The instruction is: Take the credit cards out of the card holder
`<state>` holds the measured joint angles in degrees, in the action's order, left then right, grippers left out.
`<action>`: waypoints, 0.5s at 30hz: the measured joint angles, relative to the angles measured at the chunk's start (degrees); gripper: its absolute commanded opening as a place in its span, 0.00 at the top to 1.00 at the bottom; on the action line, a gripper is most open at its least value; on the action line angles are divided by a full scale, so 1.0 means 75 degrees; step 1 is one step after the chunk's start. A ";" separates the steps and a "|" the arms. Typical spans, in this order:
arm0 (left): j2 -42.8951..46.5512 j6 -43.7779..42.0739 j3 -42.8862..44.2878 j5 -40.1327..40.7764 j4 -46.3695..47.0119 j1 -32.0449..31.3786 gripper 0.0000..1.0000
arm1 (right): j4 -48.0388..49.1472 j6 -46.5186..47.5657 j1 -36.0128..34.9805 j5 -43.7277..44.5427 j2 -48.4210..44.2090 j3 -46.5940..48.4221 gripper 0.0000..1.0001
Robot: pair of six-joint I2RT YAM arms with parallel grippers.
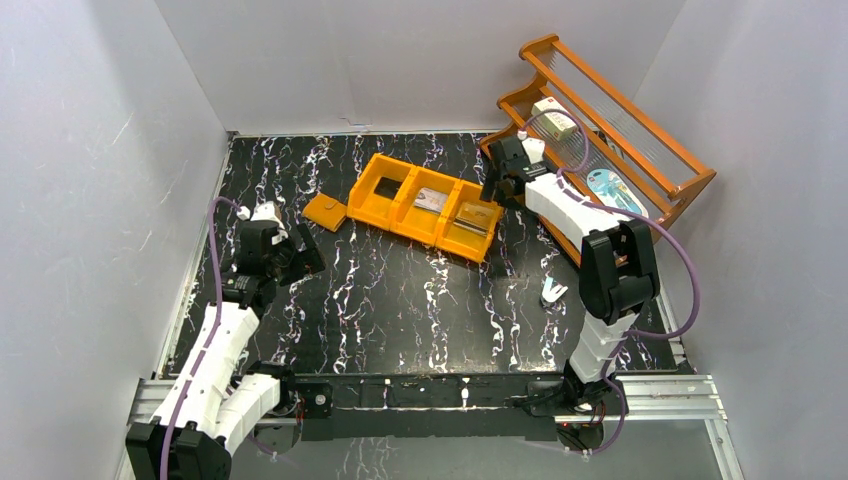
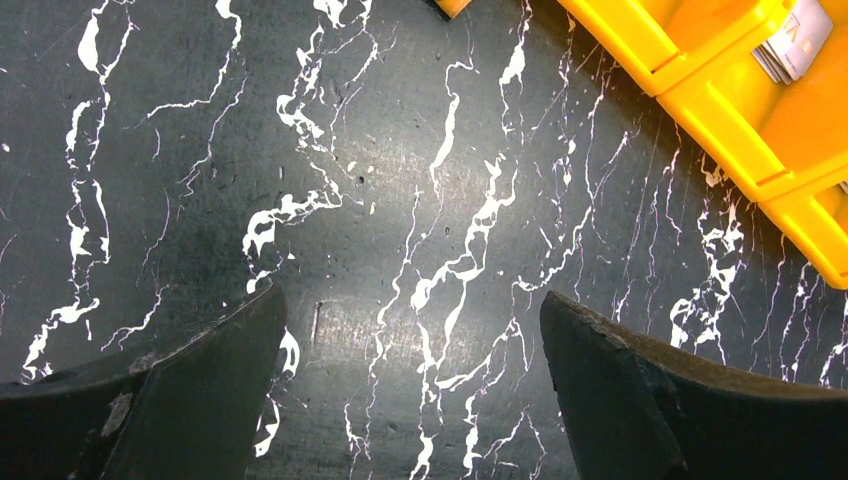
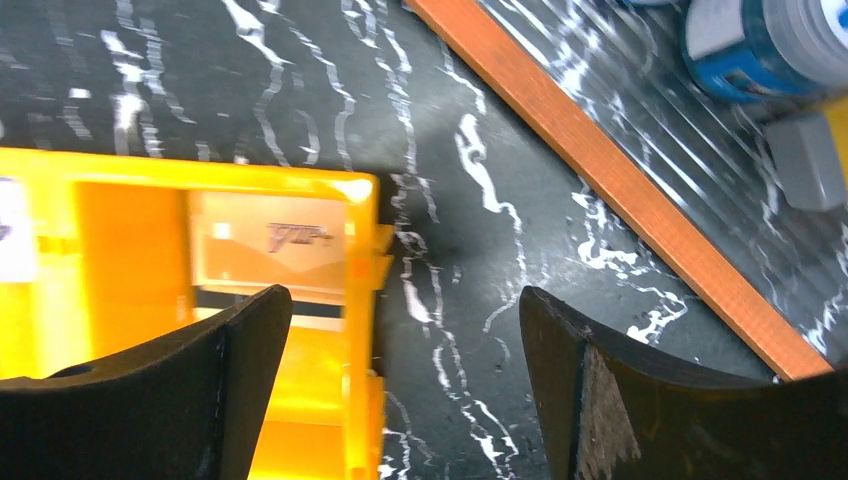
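The card holder (image 1: 326, 211) is a small tan-orange wallet lying folded shut on the black marbled table, left of the orange bin (image 1: 386, 176). Only its corner (image 2: 455, 6) shows at the top edge of the left wrist view. A silver-grey card (image 1: 430, 200) lies in the bin's middle compartment and another card (image 1: 478, 218) in the right one, also in the right wrist view (image 3: 290, 250). My left gripper (image 1: 300, 254) (image 2: 410, 300) is open and empty over bare table, near the card holder. My right gripper (image 1: 495, 192) (image 3: 405, 292) is open and empty, straddling the bin's right end wall (image 3: 362, 300).
An orange wooden rack (image 1: 640, 110) stands at the back right, holding a white box (image 1: 555, 118) and a blue package (image 1: 612, 190); its frame (image 3: 600, 170) runs close to my right gripper. A small white object (image 1: 552, 291) lies on the table at the right. White walls enclose the table.
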<state>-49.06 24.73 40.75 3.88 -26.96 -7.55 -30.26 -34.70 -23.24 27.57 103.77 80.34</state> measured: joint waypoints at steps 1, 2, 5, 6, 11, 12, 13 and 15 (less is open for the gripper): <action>-0.0026 0.0000 0.0000 0.0012 0.0023 0.0000 0.02 | -0.0023 0.0079 -0.0009 -0.0102 0.0000 0.0146 0.08; -0.0076 0.0009 0.0000 0.0035 0.0076 0.0000 0.02 | -0.0038 0.0140 -0.0026 -0.0233 0.0000 0.0300 0.08; -0.0600 0.0108 0.0119 0.0219 0.0221 0.0000 0.02 | 0.0055 0.0265 -0.0070 -0.0764 -0.0038 0.0507 0.07; -0.0947 0.0134 0.0286 0.0306 0.0219 0.0003 0.02 | 0.0055 0.0291 -0.0070 -0.0965 -0.0082 0.0501 0.07; -0.3555 0.0312 0.2104 0.0790 0.0224 0.0117 0.02 | 0.0052 0.0347 -0.0105 -0.2060 -0.0662 0.0245 0.07; -0.4167 0.0402 0.2623 0.0863 0.0216 0.0166 0.02 | 0.0070 0.0344 -0.0108 -0.2264 -0.0845 0.0169 0.07; -0.4741 0.0510 0.3144 0.0903 0.0169 0.0219 0.02 | 0.0067 0.0332 -0.0128 -0.2454 -0.1052 0.0076 0.07; -0.5823 0.0746 0.4182 0.0970 0.0105 0.0312 0.02 | 0.0087 0.0286 -0.0175 -0.2766 -0.1521 -0.0175 0.07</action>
<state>-92.73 30.33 72.12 11.16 -26.17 -5.21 -29.61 -32.56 -24.56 6.83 92.36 79.02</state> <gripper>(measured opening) 0.983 0.928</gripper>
